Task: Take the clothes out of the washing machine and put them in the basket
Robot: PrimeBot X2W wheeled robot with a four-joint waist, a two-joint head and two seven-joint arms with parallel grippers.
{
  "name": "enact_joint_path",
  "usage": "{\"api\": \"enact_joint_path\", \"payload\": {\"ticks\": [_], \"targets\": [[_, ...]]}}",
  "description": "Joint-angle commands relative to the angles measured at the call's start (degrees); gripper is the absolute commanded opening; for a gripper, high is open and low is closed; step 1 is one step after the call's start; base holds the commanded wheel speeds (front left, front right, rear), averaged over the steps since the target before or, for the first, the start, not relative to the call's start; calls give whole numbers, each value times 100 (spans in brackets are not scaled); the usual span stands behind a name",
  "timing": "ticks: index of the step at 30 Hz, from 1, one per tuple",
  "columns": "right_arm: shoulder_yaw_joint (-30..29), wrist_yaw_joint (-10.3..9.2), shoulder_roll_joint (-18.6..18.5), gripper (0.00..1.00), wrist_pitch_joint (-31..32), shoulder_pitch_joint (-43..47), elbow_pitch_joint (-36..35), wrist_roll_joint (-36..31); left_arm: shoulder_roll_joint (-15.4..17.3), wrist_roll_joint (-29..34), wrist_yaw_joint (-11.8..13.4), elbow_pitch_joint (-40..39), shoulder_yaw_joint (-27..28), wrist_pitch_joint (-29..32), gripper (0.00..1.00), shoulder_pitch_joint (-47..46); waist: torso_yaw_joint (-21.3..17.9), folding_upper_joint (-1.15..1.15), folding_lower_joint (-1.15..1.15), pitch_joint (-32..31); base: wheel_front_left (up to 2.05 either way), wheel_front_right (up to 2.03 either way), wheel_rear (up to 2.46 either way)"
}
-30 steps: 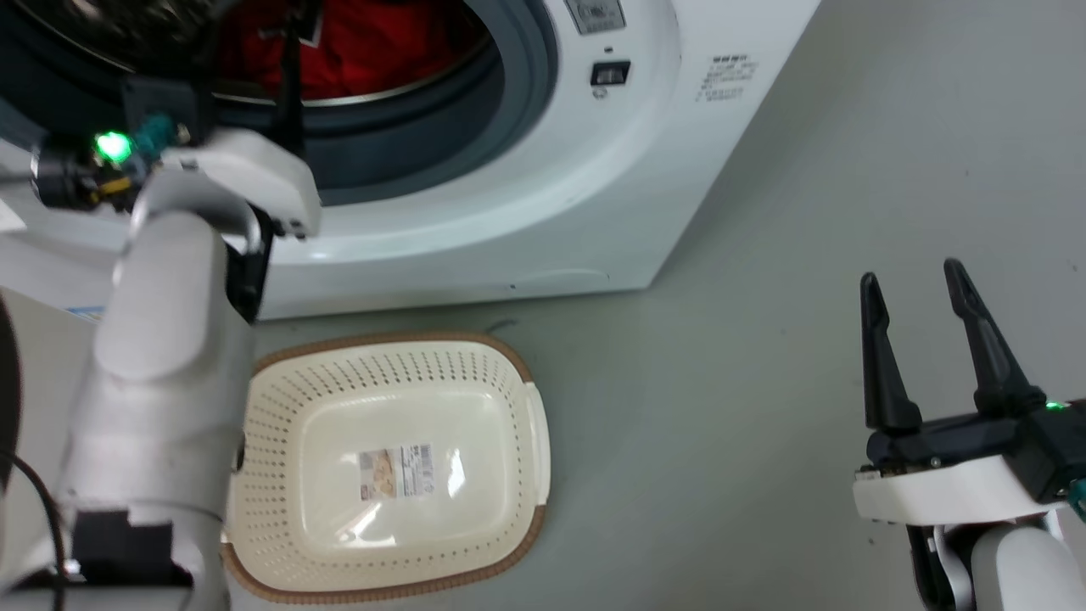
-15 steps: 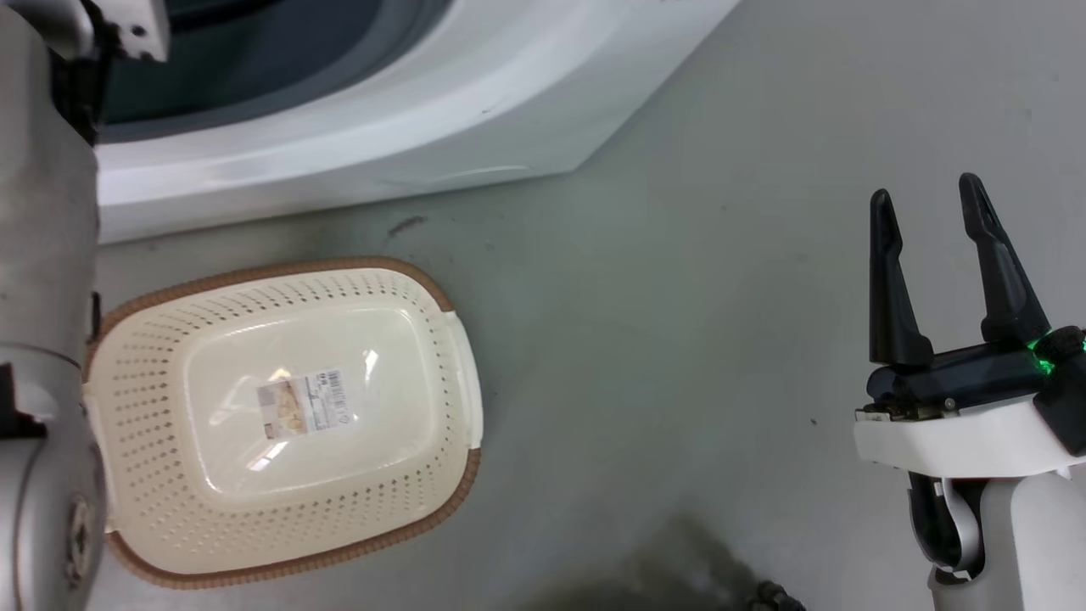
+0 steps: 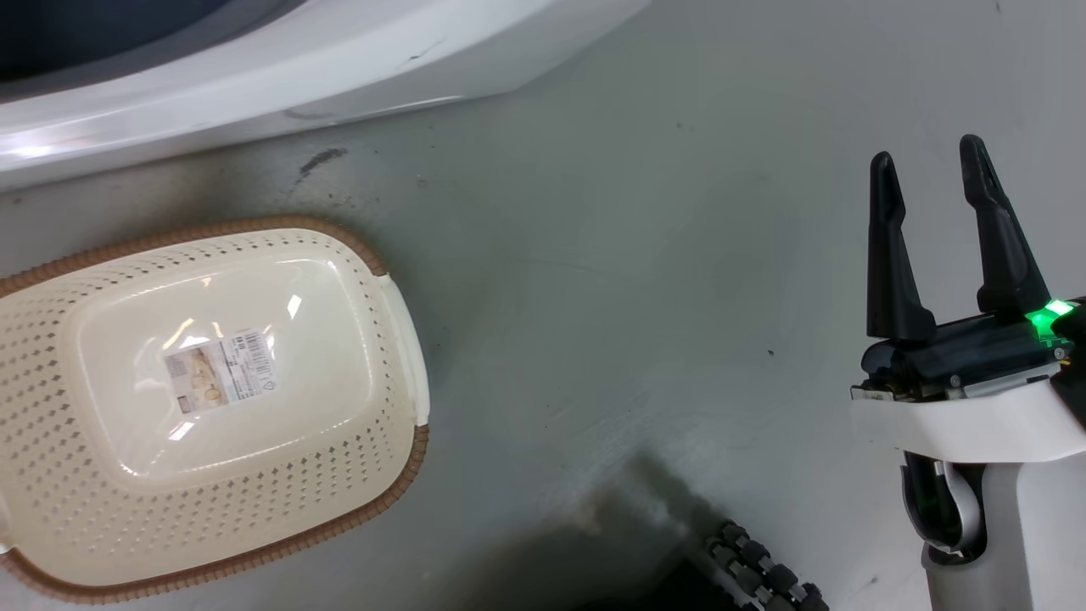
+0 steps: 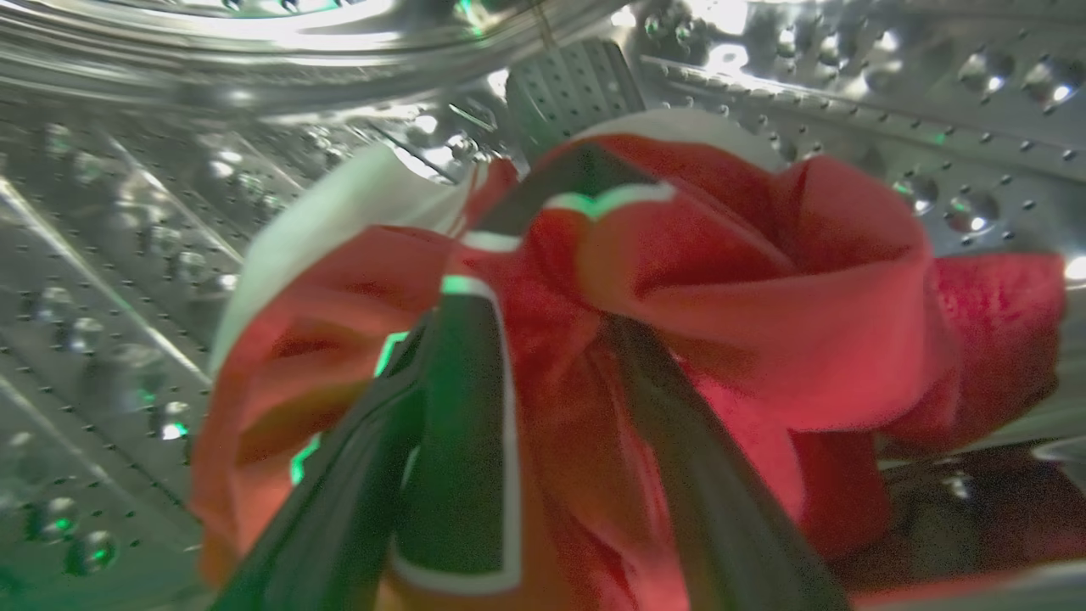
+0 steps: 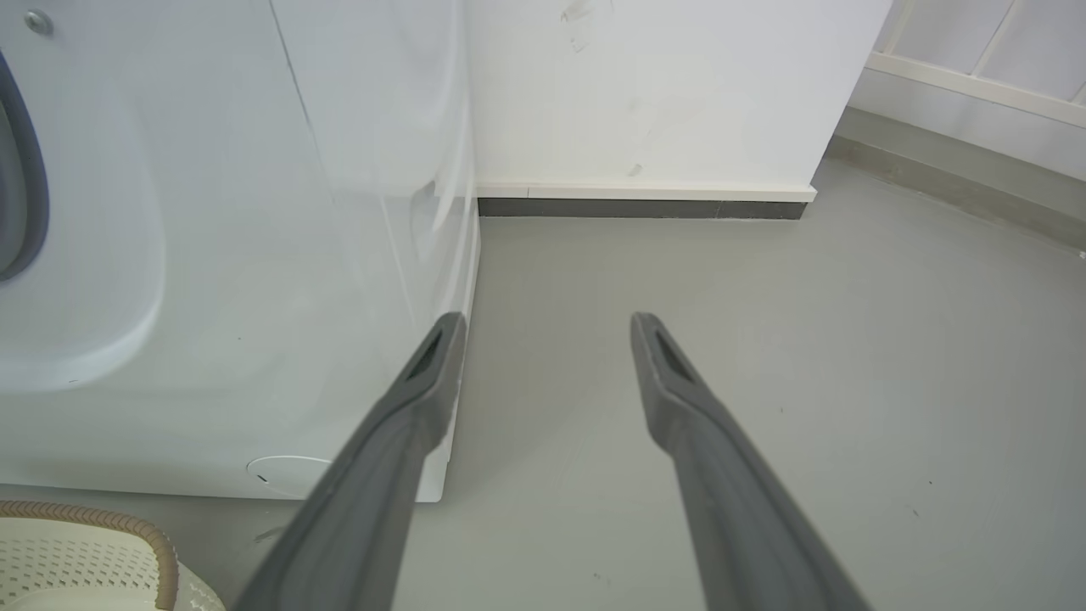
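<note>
Red clothes (image 4: 764,339) with white trim and a black white-edged letter lie bunched in the washing machine's perforated steel drum (image 4: 102,280). My left gripper (image 4: 517,327) is pushed into the heap. Its two dark fingers stand apart with fabric between them, and cloth hides the tips. The washing machine's white lower front (image 3: 254,76) runs along the top of the head view, and its front (image 5: 212,255) fills the left of the right wrist view. The cream basket (image 3: 212,399) stands on the floor before it, holding no clothes. My right gripper (image 3: 929,161) hovers open to the right.
Grey floor (image 3: 594,297) lies between the basket and my right gripper. A dark ribbed part (image 3: 755,577) of my base shows at the bottom edge. A white wall with a dark skirting (image 5: 636,208) stands behind the machine. The basket's brown rim (image 5: 127,526) is near the machine's corner.
The head camera has tilted down: my left arm and most of the drum opening have left that view, and the basket has slid left in it. My right gripper stays open but has moved lower.
</note>
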Motion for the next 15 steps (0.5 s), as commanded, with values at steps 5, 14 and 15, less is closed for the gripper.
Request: {"api": "enact_joint_path", "payload": {"ticks": [5,14,15], "targets": [[32,-4,9,100,-14,-92,-39,129,90,-107,-8,159,-141,345,100,-226,-160,0,-1,197,0,0,0],[1,-4,8,100,-14,-128,-45,202,39,-307,-12,271,-549,443,0,-147,-131,0,-1,241,0,0,0],[5,-4,9,100,-14,-134,-45,205,47,-339,-12,261,-585,414,0,-150,-115,0,-1,237,0,0,0]]}}
